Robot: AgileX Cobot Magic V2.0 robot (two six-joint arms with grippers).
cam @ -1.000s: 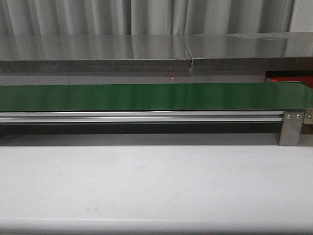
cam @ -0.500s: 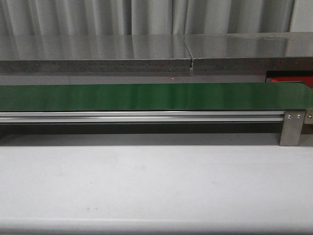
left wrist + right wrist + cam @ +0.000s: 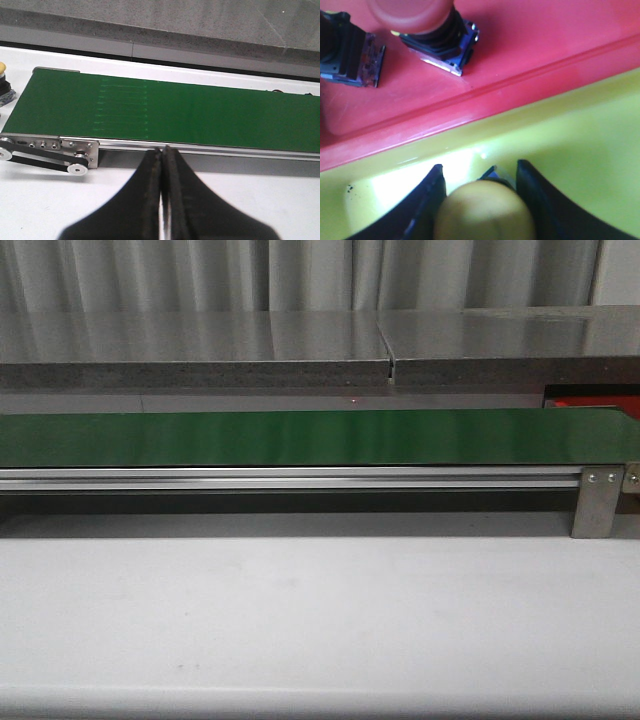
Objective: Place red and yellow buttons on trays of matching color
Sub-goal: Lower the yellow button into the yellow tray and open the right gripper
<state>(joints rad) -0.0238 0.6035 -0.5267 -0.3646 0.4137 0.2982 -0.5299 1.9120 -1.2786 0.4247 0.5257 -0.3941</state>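
The yellow button [image 3: 484, 210] sits right between the right gripper [image 3: 482, 200] fingers, clamped, low over the yellow tray [image 3: 580, 145]. Two red buttons [image 3: 415, 15] are on the red tray [image 3: 530, 45] beside it. The left gripper [image 3: 162, 165] is pinched shut on nothing, near the green belt [image 3: 200, 115].

Front camera faces forward, low over the worktop [image 3: 320, 620], the belt [image 3: 300, 437] side-on across frame. Left wrist camera looks past its hand [image 3: 163, 150] at the same belt [image 3: 200, 117], nearer. Right wrist camera sits very close above red tray [image 3: 530, 45] and yellow tray [image 3: 580, 145].
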